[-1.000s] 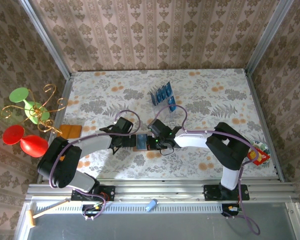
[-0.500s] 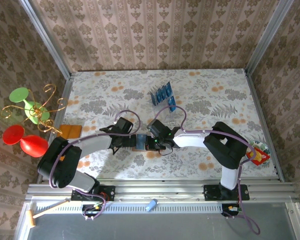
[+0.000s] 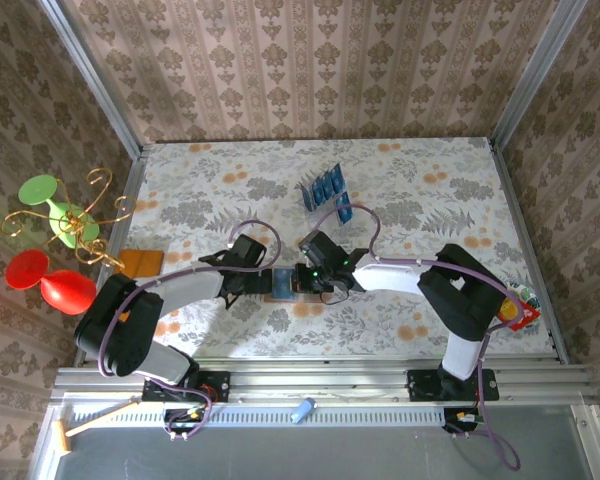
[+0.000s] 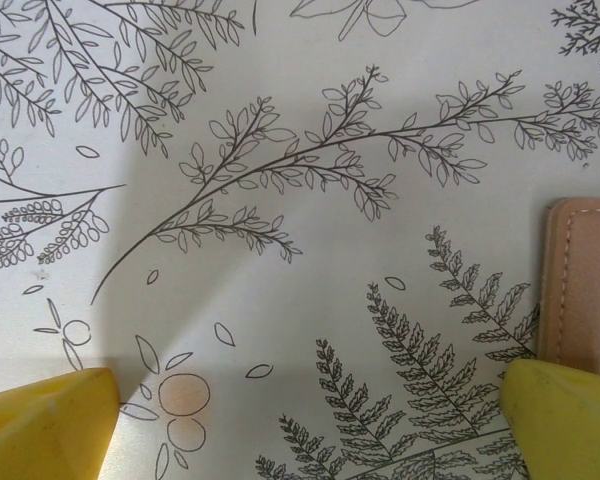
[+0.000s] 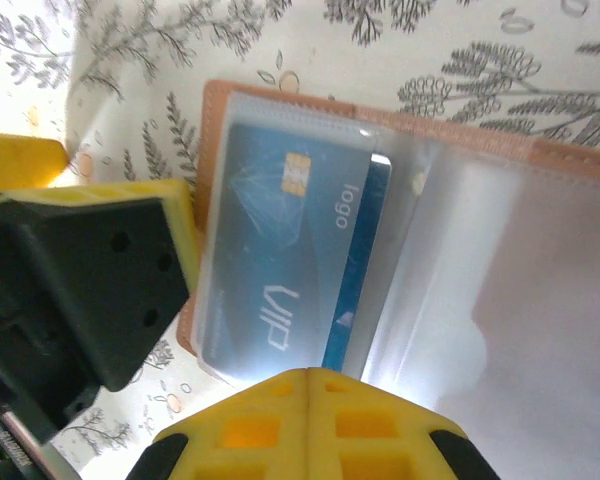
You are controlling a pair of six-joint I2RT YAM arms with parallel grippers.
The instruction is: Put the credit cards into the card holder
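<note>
My left gripper (image 3: 248,284) just left of the card holder (image 3: 280,284), open on the table (image 3: 430,180), my right gripper (image 3: 302,280) over its right half, 1 card (image 5: 290,260) in its sleeve, other credit cards (image 3: 325,188) well behind.

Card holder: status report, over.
Left end effector open beside card holder. Right end effector shut. One blue credit card inside it. Nothing blocking.

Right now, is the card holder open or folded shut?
Open. The right wrist view shows the card holder lying spread, its clear inner sleeves exposed, a credit card tucked under one.
</note>
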